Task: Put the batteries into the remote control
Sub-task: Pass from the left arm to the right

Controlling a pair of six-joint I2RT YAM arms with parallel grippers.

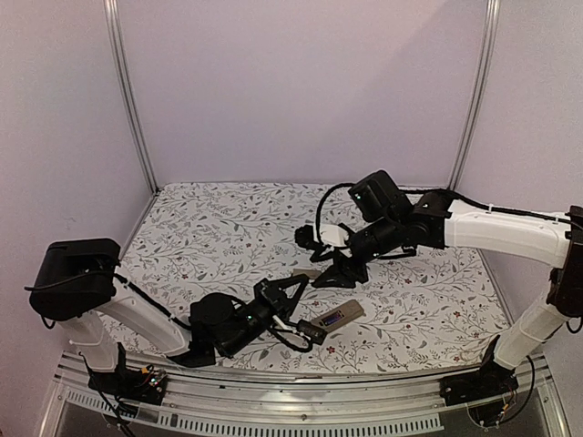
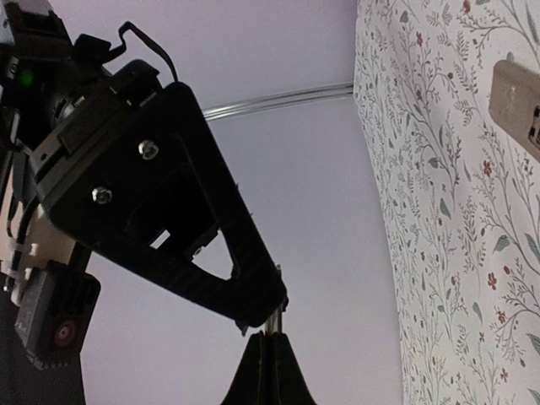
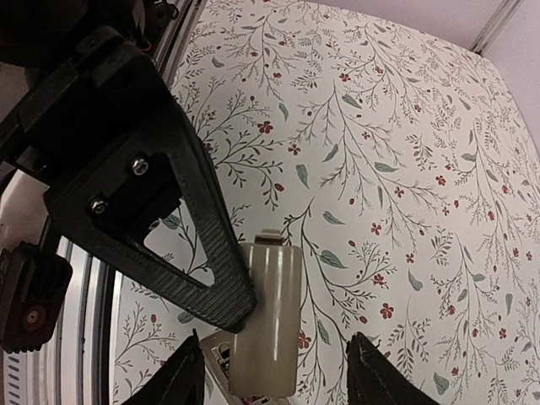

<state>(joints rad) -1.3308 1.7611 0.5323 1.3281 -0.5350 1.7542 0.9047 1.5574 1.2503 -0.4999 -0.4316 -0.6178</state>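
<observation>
The remote control (image 1: 338, 317) lies on the floral cloth with its grey-tan back up, and its open end shows under my right wrist (image 3: 213, 358). My left gripper (image 1: 293, 284) (image 2: 267, 336) is shut on a thin tan battery cover (image 3: 270, 316) (image 2: 276, 319), holding it by one long edge above the table. My right gripper (image 1: 332, 276) (image 3: 272, 371) stands open, its fingertips well apart on either side of the cover and not touching it. The batteries are hidden.
The floral cloth (image 1: 228, 228) covers the table. Plain walls and metal corner posts (image 1: 127, 100) close it in at the back and sides. An aluminium rail (image 1: 301, 387) runs along the near edge by the arm bases.
</observation>
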